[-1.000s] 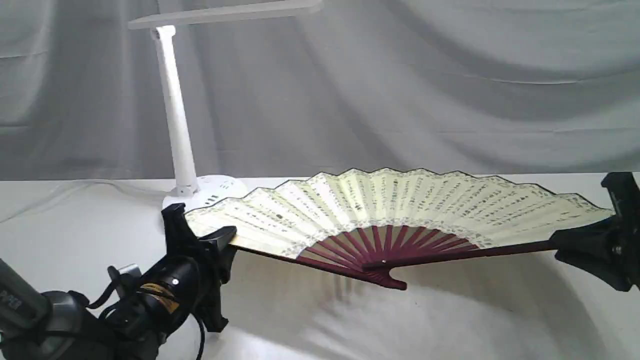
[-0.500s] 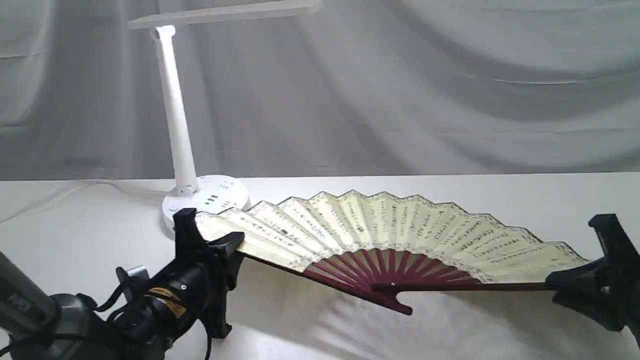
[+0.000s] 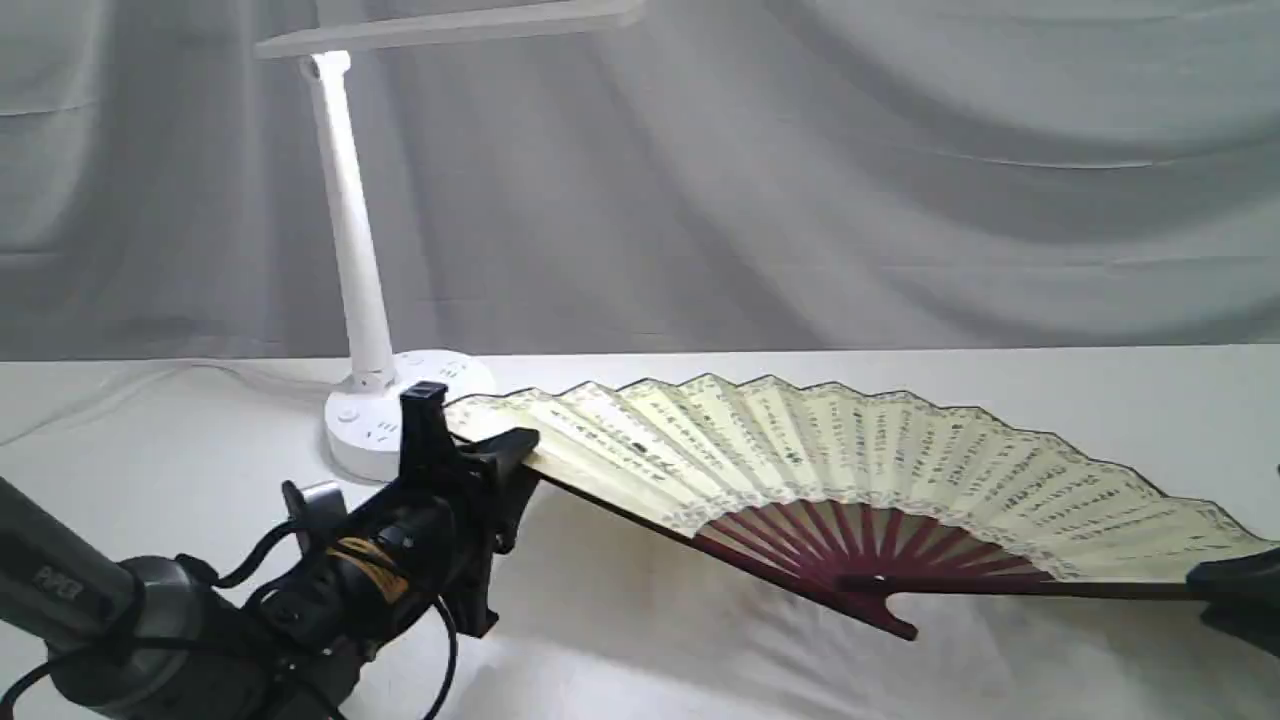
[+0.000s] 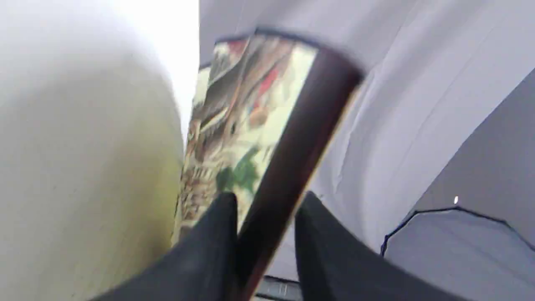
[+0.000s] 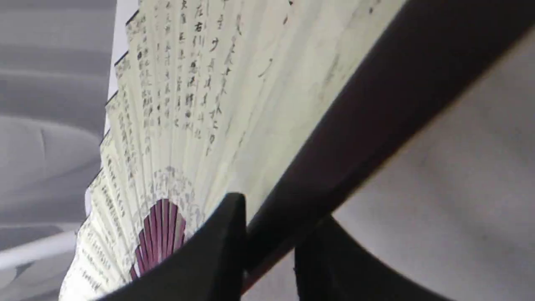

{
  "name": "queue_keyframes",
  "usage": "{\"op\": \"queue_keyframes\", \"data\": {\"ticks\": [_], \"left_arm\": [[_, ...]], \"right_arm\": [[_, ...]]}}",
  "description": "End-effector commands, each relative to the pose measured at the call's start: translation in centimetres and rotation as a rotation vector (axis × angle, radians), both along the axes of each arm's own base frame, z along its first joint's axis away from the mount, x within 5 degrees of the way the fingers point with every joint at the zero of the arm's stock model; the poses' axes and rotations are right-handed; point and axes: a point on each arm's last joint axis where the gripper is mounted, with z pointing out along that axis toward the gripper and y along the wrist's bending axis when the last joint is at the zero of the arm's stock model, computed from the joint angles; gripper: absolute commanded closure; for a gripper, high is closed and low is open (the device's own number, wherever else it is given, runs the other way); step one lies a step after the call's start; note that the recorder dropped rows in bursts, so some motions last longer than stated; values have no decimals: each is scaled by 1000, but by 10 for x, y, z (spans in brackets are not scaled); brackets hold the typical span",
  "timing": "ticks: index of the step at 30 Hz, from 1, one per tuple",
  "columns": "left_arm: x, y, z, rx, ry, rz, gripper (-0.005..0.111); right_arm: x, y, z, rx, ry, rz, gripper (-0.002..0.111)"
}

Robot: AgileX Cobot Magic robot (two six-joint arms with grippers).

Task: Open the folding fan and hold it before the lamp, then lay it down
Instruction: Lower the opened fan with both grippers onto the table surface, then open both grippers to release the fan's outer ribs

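Note:
The folding fan [image 3: 850, 460] is spread wide, its cream leaf with black calligraphy and maroon ribs leaning low over the white table, right of the lamp's base. The white lamp [image 3: 350, 230] stands at the back left, its bar head overhead. My left gripper [image 3: 472, 420] is at the fan's left end. In the left wrist view [image 4: 265, 200] the dark outer rib [image 4: 292, 159] leans on one finger with a slim gap to the other. My right gripper [image 3: 1225, 585], mostly cut off at the frame edge, is shut on the right outer rib [image 5: 376, 108] in the right wrist view [image 5: 284, 209].
A grey cloth backdrop [image 3: 800, 180] hangs behind the table. The lamp's round base [image 3: 370, 420] with socket holes sits just behind my left gripper, and its white cord [image 3: 200, 372] trails left. White tablecloth [image 3: 700, 660] lies in front of the fan.
The fan has shifted right and sunk, its right end down near the table. My left gripper moved right with it and its jaws loosened. The right gripper dropped almost out of the frame.

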Motion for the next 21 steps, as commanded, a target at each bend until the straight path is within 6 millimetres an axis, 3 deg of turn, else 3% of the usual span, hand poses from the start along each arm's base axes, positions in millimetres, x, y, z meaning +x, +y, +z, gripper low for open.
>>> {"op": "queue_keyframes", "data": {"ticks": [1, 8, 15, 21], "left_arm": [[10, 8, 15, -61, -62, 72, 80], [10, 8, 14, -53, -59, 71, 79], [9, 7, 14, -25, -71, 52, 58], [9, 8, 14, -26, -73, 54, 56]], "right_arm": [[-5, -12, -9, -156, 46, -5, 108], [-3, -14, -7, -166, 16, -29, 108], [-2, -17, -7, -198, 10, -58, 108], [-1, -18, -6, -201, 2, -67, 108]]}}
